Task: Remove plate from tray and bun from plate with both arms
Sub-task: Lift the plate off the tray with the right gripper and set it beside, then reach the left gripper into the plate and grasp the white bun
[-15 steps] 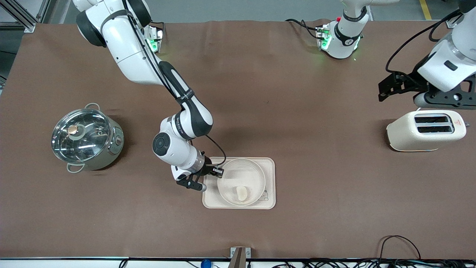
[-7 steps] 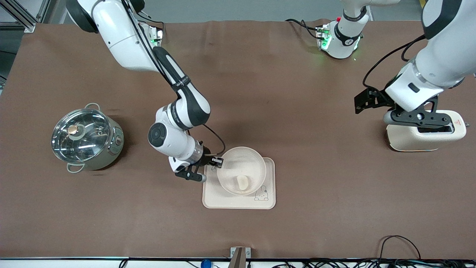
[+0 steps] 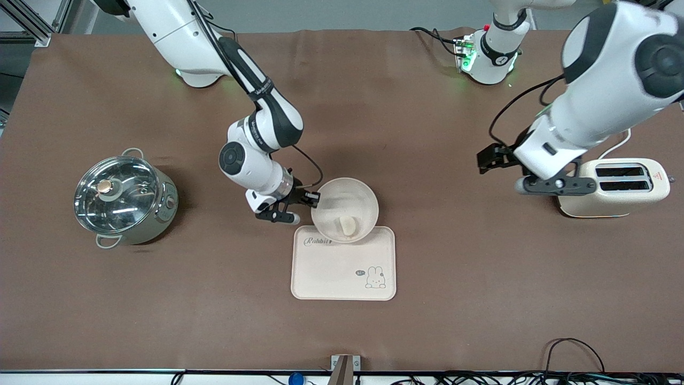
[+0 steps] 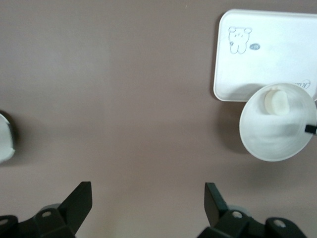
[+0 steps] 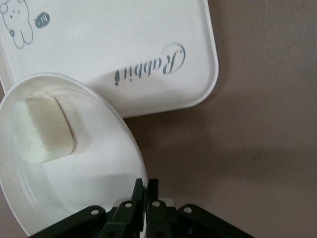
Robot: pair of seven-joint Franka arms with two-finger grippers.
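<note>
My right gripper [image 3: 312,199] is shut on the rim of the round cream plate [image 3: 342,197] and holds it in the air, tilted, over the tray's edge that lies farthest from the front camera. The small pale bun [image 3: 347,226] lies in the plate. The cream tray [image 3: 342,267] with "Rabbit" script and a bunny lies bare on the table. The right wrist view shows my gripper [image 5: 146,187] on the plate [image 5: 89,198], the bun [image 5: 44,130] and the tray [image 5: 124,54]. My left gripper [image 3: 556,185] is open and empty in the air beside the toaster; its wrist view [image 4: 148,198] shows the plate [image 4: 277,134], bun [image 4: 276,100] and tray [image 4: 267,49].
A steel pot with a glass lid [image 3: 124,199] stands toward the right arm's end of the table. A cream toaster [image 3: 612,187] stands toward the left arm's end. Cables lie along the table's front edge.
My right gripper has lifted the plate with the bun off the tray and carried it away from the front camera, uncovering the script and bunny. My left arm has swung from over the toaster toward the table's middle.
</note>
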